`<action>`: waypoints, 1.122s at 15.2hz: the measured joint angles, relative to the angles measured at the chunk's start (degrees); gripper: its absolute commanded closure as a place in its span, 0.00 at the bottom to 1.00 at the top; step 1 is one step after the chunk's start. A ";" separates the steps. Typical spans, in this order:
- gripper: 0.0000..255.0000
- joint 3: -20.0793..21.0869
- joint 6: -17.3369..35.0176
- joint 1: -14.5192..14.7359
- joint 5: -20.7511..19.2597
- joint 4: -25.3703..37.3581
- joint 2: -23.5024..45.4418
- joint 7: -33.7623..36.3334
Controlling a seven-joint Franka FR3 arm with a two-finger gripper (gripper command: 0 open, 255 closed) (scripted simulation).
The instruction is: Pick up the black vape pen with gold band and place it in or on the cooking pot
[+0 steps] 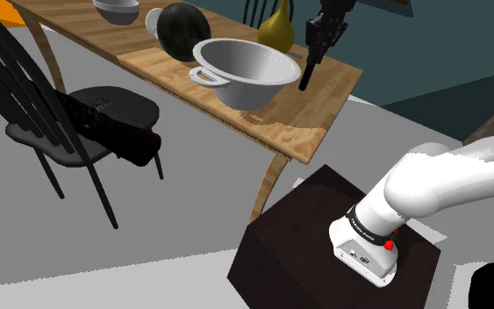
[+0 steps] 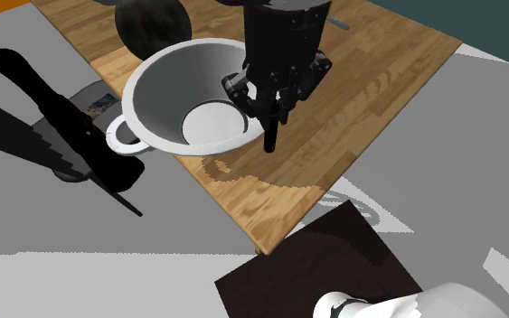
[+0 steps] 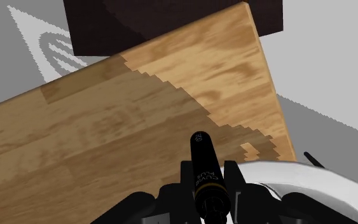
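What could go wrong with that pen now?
Let go now, the vape pen would likely land on the wooden table, since it hangs beside the cooking pot, not over it. Moving across, its dangling tip might bump the pot's rim. The gripper clasps only its top end, so it might slip.

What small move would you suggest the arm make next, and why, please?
Probably carry the pen sideways, toward the shoulder view's left, until it hangs over the bowl of the pot. The hand is shut on the pen, which points down, clear of the table, just outside the pot's rim. Releasing here would likely drop it onto the table rather than into the pot.
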 measured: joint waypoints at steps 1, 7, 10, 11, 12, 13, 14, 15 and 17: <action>1.00 -0.06 -0.70 -0.03 -0.05 1.07 0.37 -0.05; 1.00 -0.05 -5.01 -0.07 -0.10 6.75 1.76 0.07; 1.00 -0.12 -7.29 -0.11 -0.17 9.95 2.68 0.04; 1.00 -0.05 -8.03 -0.10 -0.16 11.06 3.04 0.15; 1.00 -0.10 -8.80 -0.12 -0.19 12.09 3.31 0.10; 1.00 -0.08 -9.52 -0.12 -0.19 13.13 3.61 0.14; 1.00 -0.11 -10.19 -0.14 -0.22 14.26 4.08 0.12; 1.00 -0.18 -11.01 -0.17 -0.27 15.28 4.28 0.04; 1.00 0.00 -12.01 -0.17 -0.26 17.97 5.96 0.28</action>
